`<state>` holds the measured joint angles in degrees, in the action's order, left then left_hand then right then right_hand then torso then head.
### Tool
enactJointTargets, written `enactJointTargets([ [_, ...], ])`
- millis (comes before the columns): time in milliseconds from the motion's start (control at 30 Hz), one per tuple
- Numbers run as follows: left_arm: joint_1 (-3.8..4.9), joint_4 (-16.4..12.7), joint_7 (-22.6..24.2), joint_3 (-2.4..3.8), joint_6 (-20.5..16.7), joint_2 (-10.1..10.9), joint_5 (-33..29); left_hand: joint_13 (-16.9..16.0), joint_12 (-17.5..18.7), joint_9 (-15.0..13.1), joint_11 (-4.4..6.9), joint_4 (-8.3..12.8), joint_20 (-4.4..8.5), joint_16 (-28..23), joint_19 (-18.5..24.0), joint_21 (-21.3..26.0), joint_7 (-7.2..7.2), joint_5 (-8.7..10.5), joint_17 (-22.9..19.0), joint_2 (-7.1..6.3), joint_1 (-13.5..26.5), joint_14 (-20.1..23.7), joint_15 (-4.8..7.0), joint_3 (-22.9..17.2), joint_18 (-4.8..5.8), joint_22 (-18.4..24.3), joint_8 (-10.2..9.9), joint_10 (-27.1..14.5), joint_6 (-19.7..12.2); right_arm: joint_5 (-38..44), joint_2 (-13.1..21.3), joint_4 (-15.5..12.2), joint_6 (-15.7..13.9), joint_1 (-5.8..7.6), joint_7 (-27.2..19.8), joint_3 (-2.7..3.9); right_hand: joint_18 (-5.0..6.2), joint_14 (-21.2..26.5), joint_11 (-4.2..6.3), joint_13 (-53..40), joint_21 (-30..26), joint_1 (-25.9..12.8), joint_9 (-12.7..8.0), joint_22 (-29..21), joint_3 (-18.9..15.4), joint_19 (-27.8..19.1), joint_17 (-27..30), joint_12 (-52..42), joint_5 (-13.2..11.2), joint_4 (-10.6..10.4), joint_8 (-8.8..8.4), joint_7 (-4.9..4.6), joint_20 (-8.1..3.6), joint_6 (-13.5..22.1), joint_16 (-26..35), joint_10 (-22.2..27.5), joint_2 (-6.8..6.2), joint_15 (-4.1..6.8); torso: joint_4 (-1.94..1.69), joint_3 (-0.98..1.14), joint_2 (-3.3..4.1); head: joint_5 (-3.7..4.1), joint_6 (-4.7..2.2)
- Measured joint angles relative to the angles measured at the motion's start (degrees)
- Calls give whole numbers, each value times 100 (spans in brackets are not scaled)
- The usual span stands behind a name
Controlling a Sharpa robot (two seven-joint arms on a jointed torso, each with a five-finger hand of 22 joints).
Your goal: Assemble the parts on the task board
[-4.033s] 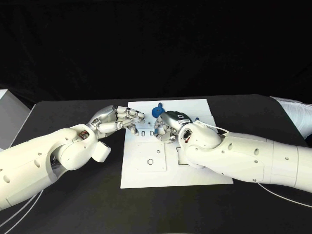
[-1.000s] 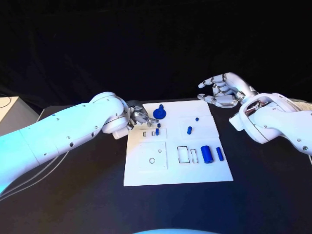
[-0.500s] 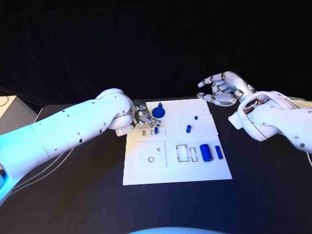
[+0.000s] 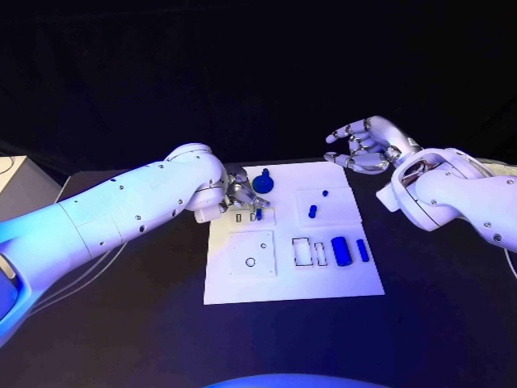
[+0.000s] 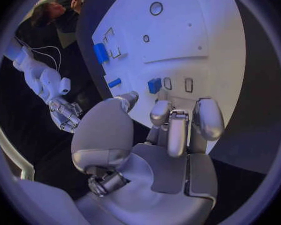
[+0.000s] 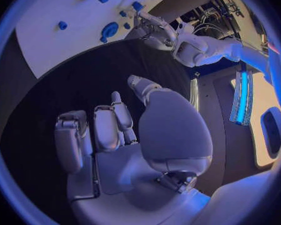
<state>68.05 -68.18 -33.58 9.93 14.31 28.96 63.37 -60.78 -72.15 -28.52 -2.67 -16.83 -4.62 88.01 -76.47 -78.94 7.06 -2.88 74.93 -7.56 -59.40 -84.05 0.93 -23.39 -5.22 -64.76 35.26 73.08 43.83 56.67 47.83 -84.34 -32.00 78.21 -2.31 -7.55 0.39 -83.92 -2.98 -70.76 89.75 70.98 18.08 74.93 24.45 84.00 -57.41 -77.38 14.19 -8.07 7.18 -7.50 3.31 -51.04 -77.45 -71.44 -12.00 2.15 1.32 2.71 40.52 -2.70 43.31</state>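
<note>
Black table (image 4: 119,323) filled the lower frame, and you had the white board (image 4: 287,279) lying flat at its centre. Your left arm (image 4: 107,214) swept in from the lower left, your right arm (image 4: 474,198) from the right edge.

Your left hand (image 4: 237,194) sat at the board's upper left corner, fingers curled loosely down toward the small slots there. In the left wrist view a small blue part (image 5: 154,85) lay on the board just beyond the fingertips (image 5: 159,113), apart from them; you held nothing, though the fingers were more bent than spread. Your right hand (image 4: 363,147) hung in the upper right of the frame, off the board, fingers apart and lightly curved, holding nothing.

On the board, a round blue knob (image 4: 262,184) stood near the upper left, just beside your left hand. A short peg (image 4: 313,212) lay mid-board. A thick cylinder (image 4: 342,251) and a thin bar (image 4: 363,250) lay side by side toward the lower right, next to two outlined slots (image 4: 308,254).

You would likely find these parts light, rigid and smooth, so prone to roll or slip. I'd judge the cylinder best pinched across its middle, the knob by its rim.
</note>
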Motion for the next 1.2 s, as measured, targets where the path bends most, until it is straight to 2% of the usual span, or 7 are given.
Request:
enactJointTargets([
  [467, 1, 122, -10, -38, 189, -110, -16, 23, 26, -1, 0, 0, 3, 0, 42, 24, 0, 0, 0, 22, -22, 0, 0, 0, -1, 34, 0, 0, 0, 6, -43, 23, 27, 0, 15, 0, 0, 0, 0, -1, 0, 0, 0, -1, 0, 0, 0, 0, 0, 0, 0, 0, 0, 0, 0, 0, 0, 0, 0, -4, 4, 16, 34],
  [867, 1, 152, -10, -47, 226, -121, -39, 35, 27, -1, 20, 17, 2, 0, 41, 24, -31, 0, -1, 66, -87, 0, -1, -17, 0, 60, 55, -20, 73, 9, -79, 42, 39, -2, 19, 0, 0, 0, 0, -1, 0, 0, 0, -2, 0, 0, 0, 0, 0, 0, 0, 1, 0, -1, 0, 0, 0, 0, -18, -4, 3, 34, 71],
  [1200, 1, 171, -1, -55, 250, -144, -71, 57, 69, -8, 40, 146, 2, -22, 83, 45, -52, 0, -1, 88, -571, 21, 20, -259, 0, 77, 188, -40, 134, 11, -99, 55, 50, -5, 24, 0, 0, 0, 0, -1, 0, 0, 0, -3, 0, 0, 0, 0, 0, 0, 0, 1, 0, -1, 0, 0, 0, 0, -13, -4, 2, 32, 94],
])
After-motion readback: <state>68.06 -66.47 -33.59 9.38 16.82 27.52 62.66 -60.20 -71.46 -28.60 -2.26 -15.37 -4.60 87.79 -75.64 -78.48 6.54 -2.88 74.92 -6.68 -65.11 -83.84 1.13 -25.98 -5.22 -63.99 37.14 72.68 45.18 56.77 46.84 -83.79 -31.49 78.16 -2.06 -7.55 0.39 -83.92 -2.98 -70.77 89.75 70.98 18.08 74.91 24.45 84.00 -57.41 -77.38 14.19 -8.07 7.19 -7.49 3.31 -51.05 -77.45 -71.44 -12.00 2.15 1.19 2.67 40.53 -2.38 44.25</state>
